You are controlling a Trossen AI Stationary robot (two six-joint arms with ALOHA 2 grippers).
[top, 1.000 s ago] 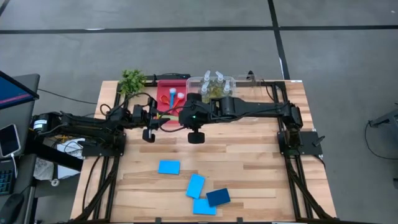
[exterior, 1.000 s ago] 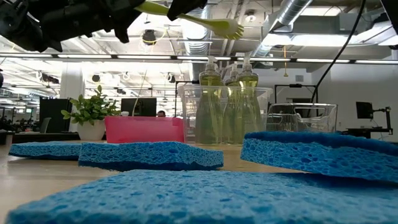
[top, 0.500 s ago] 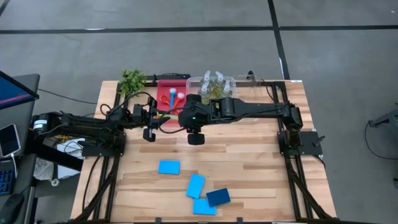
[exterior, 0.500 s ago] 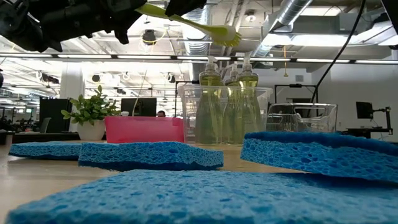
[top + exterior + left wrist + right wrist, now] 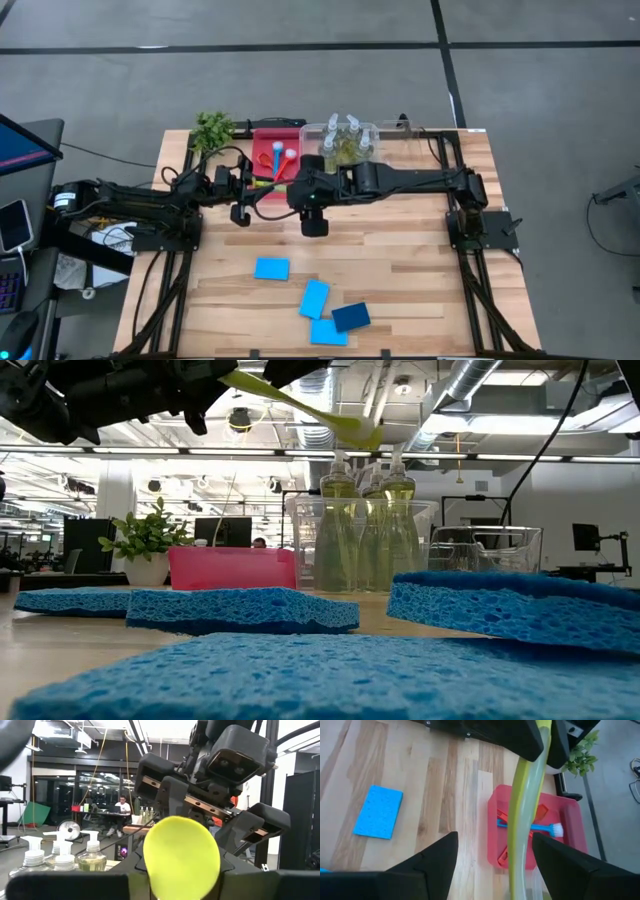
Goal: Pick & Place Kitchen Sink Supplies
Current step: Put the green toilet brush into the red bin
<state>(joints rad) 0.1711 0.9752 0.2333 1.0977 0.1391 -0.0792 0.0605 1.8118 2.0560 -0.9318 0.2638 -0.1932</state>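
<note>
A yellow brush (image 5: 300, 408) hangs high over the table's far half, with my left gripper (image 5: 247, 192) shut on it. My right gripper (image 5: 292, 190) faces it from the right and is open; its fingers (image 5: 445, 851) stand on either side of the brush's shaft (image 5: 522, 825). Whether they touch it I cannot tell. Several blue sponges (image 5: 271, 268), one darker (image 5: 350, 316), lie flat on the near half. Red and blue brushes (image 5: 540, 827) lie in the red tray (image 5: 262, 135). Clear bottles (image 5: 365, 530) stand in a clear bin (image 5: 312, 130). My left gripper pinches the yellow brush's handle end (image 5: 181, 855) between its two fingers. It comes about level from the table's left, with the fingers along the brush. The brush is lifted clear and slants away from the gripper, its bristle end (image 5: 365, 430) lowest.
A small green plant (image 5: 212, 130) stands at the far left corner beside the red tray. A second clear bin (image 5: 405, 128) stands to the right of the bottle bin. Bare wood lies between the arms and the sponges.
My right gripper has opened and let go of the yellow brush. The brush's bristle end has sunk while its handle end has stayed in my left gripper, so the brush now slants down more steeply.
</note>
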